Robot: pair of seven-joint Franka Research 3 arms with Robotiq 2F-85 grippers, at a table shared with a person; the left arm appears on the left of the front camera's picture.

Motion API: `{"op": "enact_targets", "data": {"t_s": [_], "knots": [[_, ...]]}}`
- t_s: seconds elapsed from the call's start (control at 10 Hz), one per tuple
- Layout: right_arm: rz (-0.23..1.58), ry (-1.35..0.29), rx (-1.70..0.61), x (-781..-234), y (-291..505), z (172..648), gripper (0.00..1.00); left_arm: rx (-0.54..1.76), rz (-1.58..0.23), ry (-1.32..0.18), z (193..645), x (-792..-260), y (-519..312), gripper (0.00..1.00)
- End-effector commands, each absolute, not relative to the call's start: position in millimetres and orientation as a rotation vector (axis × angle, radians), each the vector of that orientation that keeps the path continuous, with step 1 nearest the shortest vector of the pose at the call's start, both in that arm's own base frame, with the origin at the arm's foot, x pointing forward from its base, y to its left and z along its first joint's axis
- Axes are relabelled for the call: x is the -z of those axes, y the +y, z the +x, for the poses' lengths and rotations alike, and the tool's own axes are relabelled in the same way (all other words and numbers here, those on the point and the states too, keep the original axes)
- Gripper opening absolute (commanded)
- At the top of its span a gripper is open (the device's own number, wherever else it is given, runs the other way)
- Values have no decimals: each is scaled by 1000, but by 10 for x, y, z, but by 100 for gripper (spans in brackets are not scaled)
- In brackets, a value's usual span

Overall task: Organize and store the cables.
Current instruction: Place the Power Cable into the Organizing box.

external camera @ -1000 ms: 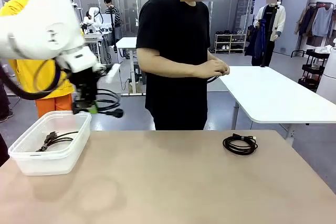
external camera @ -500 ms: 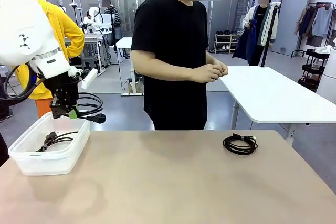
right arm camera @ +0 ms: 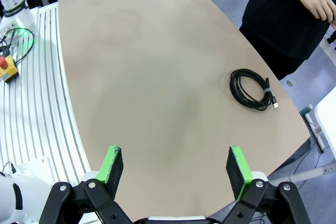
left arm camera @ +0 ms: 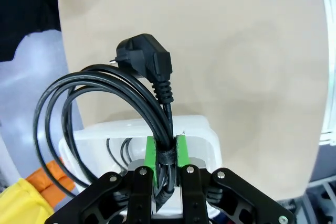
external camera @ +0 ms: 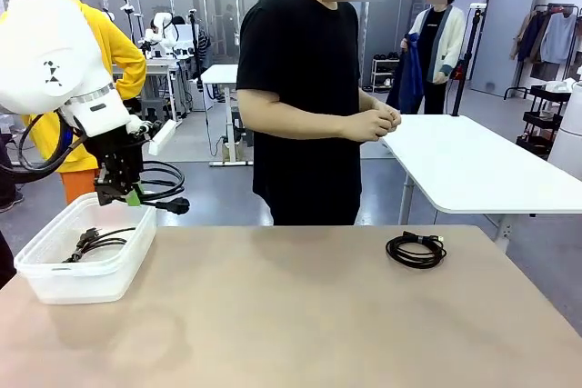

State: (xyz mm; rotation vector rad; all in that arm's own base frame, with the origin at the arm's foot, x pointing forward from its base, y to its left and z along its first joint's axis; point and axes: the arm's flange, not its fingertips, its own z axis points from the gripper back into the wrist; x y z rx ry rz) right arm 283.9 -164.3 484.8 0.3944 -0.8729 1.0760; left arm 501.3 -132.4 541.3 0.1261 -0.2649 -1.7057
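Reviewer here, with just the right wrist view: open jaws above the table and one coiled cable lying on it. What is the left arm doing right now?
Observer: The left gripper is shut on a coiled power cable and holds it over a clear plastic bin.
Operator: Anything in that bin yet?
Observer: Yes, a second cable lies inside it.
Operator: And the person?
Observer: The person stands at the far side with both hands together at waist height, well clear of the loose cable that you see on the table.
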Motion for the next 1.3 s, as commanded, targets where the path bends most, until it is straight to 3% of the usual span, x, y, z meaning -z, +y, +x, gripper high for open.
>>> {"op": "enact_targets", "data": {"t_s": [0.0, 0.5, 0.9, 1.2], "knots": [[393, -886, -1093, -4855, -1661, 2846, 100, 1712, 190, -251, 5141, -5425, -1056, 17], [393, -886, -1093, -4855, -1661, 2846, 100, 1622, 118, -365, 5270, -5033, 150, 17], [393, -886, -1093, -4855, -1661, 2846, 100, 1625, 41, -421, 5722, -4536, 337, 17], [393, -886, -1093, -4855, -1661, 2846, 100, 1589, 19, -289, 5827, -4299, 207, 17]]}}
